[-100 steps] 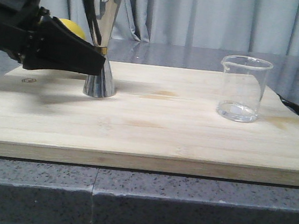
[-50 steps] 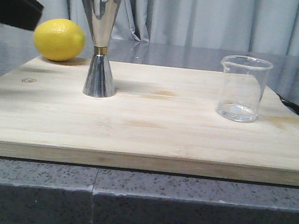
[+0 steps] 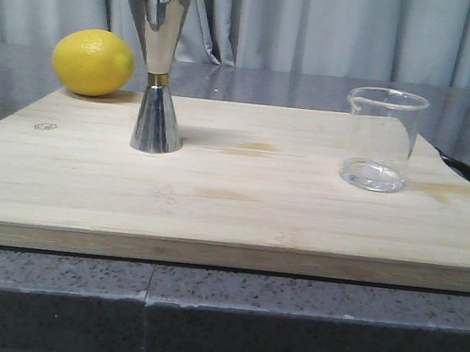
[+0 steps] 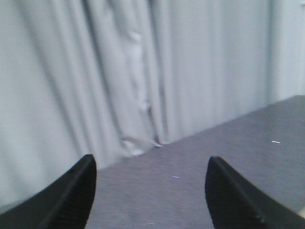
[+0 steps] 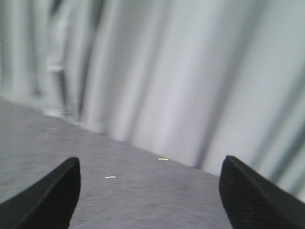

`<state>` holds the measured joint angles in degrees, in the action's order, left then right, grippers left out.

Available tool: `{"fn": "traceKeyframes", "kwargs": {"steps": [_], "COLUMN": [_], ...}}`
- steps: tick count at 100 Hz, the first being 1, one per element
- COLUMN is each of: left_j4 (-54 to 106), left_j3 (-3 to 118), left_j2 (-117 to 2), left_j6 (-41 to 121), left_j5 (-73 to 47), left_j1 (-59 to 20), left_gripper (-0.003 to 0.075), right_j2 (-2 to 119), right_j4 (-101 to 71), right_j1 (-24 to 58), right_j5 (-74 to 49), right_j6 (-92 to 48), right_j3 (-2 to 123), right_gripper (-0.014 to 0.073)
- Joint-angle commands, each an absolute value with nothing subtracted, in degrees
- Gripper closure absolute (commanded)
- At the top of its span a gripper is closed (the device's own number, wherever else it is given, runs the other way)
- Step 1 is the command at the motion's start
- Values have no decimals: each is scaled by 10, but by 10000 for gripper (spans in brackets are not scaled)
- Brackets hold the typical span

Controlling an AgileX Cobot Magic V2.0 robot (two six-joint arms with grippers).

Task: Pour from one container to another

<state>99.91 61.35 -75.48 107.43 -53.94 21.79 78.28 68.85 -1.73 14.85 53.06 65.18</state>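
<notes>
The small clear glass beaker (image 3: 382,140) stands upright at the board's right side, nearer the right arm; both arms' fingers (image 4: 71,200) (image 5: 248,198) are spread apart, holding nothing.

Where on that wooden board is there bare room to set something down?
The widest bare patch lies between the jigger and the beaker. The whole front strip of the board, nearest the camera, is bare too. It is most crowded at the back left, where the lemon sits close beside the jigger.
</notes>
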Motion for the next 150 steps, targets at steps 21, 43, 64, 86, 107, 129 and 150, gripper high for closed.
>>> {"fn": "traceKeyframes", "kwargs": {"steps": [21, 43, 64, 86, 107, 129, 150], "left_j4": [1060, 1060, 1051, 1002, 999, 1005, 1049], "left_j3": [780, 828, 813, 763, 662, 522, 362], "left_j2": [-729, -718, -676, -589, -464, -316, -158], "left_j6": [1068, 1058, 1058, 1058, 1058, 1058, 1058], "left_j5": [-220, -162, -141, -69, -35, -6, -4], "left_j1": [223, 190, 69, -47, -81, -81, -81], "left_gripper": [279, 279, 279, 279, 279, 279, 279], "right_j2": [746, 713, 631, 520, 385, 259, 171], "right_j4": [717, 735, 747, 756, 756, 744, 740], "right_j1": [-21, -21, -21, -21, -21, -21, -21], "right_j5": [44, -41, -53, -53, -12, 13, 12], "right_j6": [533, 533, 533, 533, 533, 534, 534], "right_j3": [751, 768, 766, 710, 591, 456, 357], "right_gripper": [52, 52, 52, 52, 52, 52, 52]}}
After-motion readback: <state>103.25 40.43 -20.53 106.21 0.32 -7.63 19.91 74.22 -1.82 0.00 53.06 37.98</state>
